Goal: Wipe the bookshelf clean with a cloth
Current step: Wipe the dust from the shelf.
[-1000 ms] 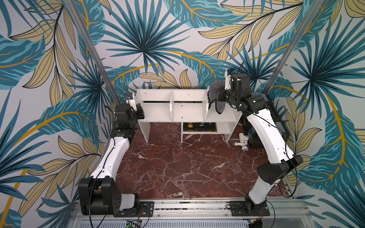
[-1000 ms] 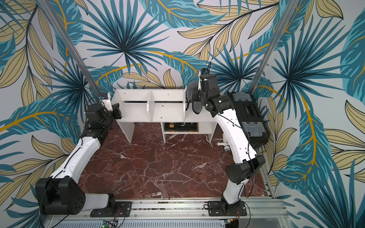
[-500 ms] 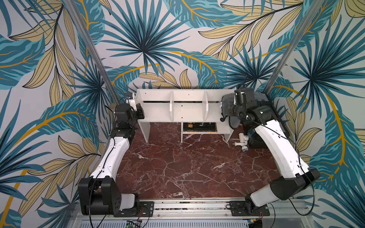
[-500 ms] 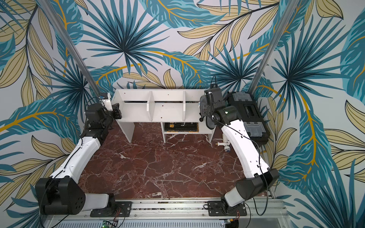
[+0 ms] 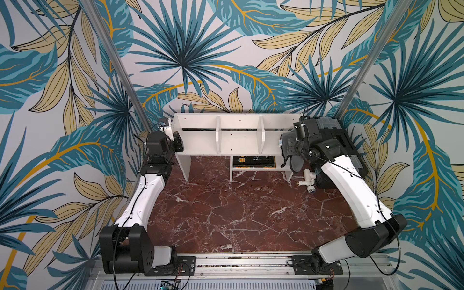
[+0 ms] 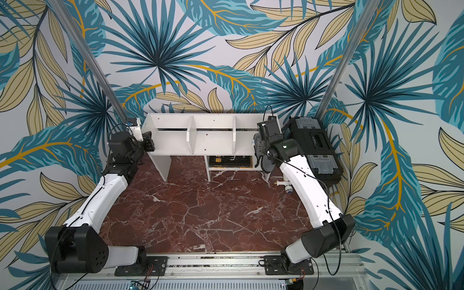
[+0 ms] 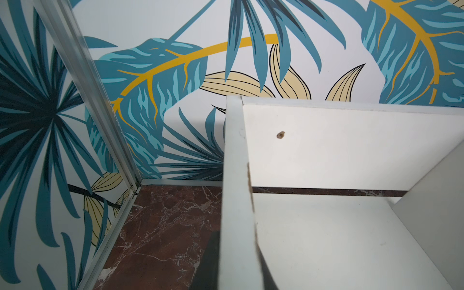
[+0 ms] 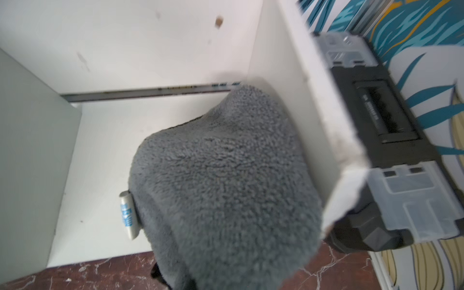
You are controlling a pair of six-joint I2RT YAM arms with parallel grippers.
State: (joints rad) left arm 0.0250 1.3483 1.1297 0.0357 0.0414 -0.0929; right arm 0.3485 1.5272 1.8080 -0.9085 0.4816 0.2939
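The right gripper (image 5: pixel 291 148), closed on the cloth (image 8: pixel 226 188), is pressing it into the rightmost top compartment of the bookshelf (image 5: pixel 238 143) while the left gripper (image 5: pixel 178 144) is pinching the far end panel, apparently steadying it.

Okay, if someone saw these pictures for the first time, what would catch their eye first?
The loud palm-leaf wallpaper all around the cell. Then the fluffy grey cloth in the end compartment of the white bookshelf, beside the black toolbox, at the back of the red marble table.
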